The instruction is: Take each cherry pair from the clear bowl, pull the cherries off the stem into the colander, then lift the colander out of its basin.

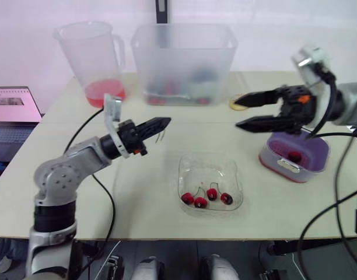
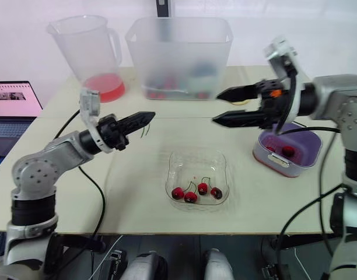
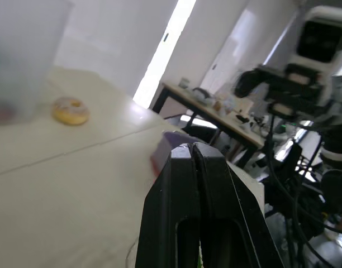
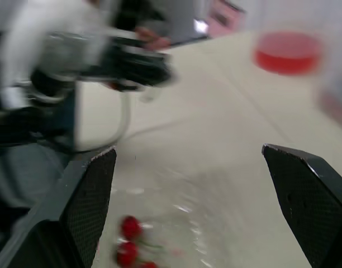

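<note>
The clear bowl (image 1: 186,170) is placed on the bench (image 1: 137,204), near its front edge and about in the middle. Four cherries (image 1: 206,197) with thin stems are seen in the front part of the bowl, close to each other.

The purple colander (image 2: 308,143) is set inside its basin (image 2: 265,157) on the right side of the bench, a little apart from the bowl. One cherry (image 1: 294,156) is seen in the colander.

The left gripper (image 1: 167,122) is held above the bench, to the left of the bowl and behind it. Its fingers (image 3: 189,184) are pressed together, and a thin green stem (image 1: 160,136) is gripped at their tip and hangs down.

The right gripper (image 2: 219,107) is held in the air between the bowl and the colander, high above the bench. Its fingers (image 4: 87,206) are spread wide apart and nothing is held between them.

At the back of the bench, a jug (image 1: 91,58) with red liquid, a large frosted tub (image 1: 184,58) and a small doughnut (image 3: 70,110) are seen. A laptop (image 1: 12,108) is seen at the far left.
</note>
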Controlling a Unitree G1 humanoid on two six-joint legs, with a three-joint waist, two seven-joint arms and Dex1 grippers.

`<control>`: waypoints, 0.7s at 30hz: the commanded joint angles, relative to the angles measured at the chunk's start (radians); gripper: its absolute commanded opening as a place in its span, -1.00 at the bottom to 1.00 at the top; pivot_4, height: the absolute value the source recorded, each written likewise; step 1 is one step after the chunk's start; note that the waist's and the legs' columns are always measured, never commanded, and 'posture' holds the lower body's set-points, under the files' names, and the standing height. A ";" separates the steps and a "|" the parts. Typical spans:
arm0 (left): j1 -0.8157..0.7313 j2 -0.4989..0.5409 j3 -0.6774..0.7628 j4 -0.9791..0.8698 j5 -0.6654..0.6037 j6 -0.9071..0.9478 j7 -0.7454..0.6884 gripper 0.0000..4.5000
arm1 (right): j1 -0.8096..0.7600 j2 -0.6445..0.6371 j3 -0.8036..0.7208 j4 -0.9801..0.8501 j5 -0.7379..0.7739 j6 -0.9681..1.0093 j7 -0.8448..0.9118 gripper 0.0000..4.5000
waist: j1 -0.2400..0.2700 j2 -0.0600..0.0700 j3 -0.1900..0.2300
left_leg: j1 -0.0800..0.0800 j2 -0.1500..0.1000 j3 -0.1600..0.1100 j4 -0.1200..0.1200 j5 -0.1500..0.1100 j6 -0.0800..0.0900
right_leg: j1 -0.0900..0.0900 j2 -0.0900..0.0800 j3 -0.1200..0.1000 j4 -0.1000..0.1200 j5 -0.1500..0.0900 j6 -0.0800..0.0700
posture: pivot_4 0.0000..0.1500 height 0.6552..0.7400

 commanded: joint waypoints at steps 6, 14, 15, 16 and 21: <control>0.202 0.003 0.106 0.084 0.037 -0.018 0.076 -1.00 | -0.034 0.081 0.064 -0.104 0.038 -0.033 -0.016 0.98 | 0.000 -0.001 0.000 | 0.000 -0.001 0.000 0.000 0.000 0.000 | 0.000 -0.001 0.000 0.000 0.000 0.000 | 1.00 -0.21; 0.290 -0.005 0.139 0.181 0.121 -0.008 0.163 -1.00 | -0.024 0.103 0.095 -0.114 0.021 -0.060 -0.036 0.98 | 0.000 -0.001 0.000 | 0.000 -0.001 0.000 0.000 0.000 0.000 | -0.001 -0.001 0.000 0.001 0.000 0.000 | 1.00 -0.21; 0.294 -0.003 0.145 0.191 0.126 -0.004 0.171 -1.00 | -0.021 0.104 0.094 -0.114 0.024 -0.058 -0.041 0.98 | -0.001 -0.001 0.000 | 0.000 -0.001 0.000 0.000 0.000 0.000 | -0.001 -0.001 0.000 0.001 0.000 0.000 | 1.00 -0.21; 0.298 -0.001 0.152 0.199 0.129 -0.002 0.173 -1.00 | -0.017 0.106 0.094 -0.119 0.025 -0.058 -0.046 0.98 | -0.001 -0.001 0.000 | 0.000 -0.001 0.000 0.000 0.000 0.000 | -0.001 -0.001 0.000 0.001 0.000 0.000 | 1.00 -0.21; 0.285 0.011 0.201 0.228 0.122 0.005 0.186 -0.21 | -0.005 0.106 0.095 -0.119 0.017 -0.069 -0.056 1.00 | -0.001 -0.001 0.000 | 0.000 -0.001 0.000 0.000 0.000 0.000 | -0.001 -0.001 0.000 0.001 0.000 0.000 | 1.00 -0.21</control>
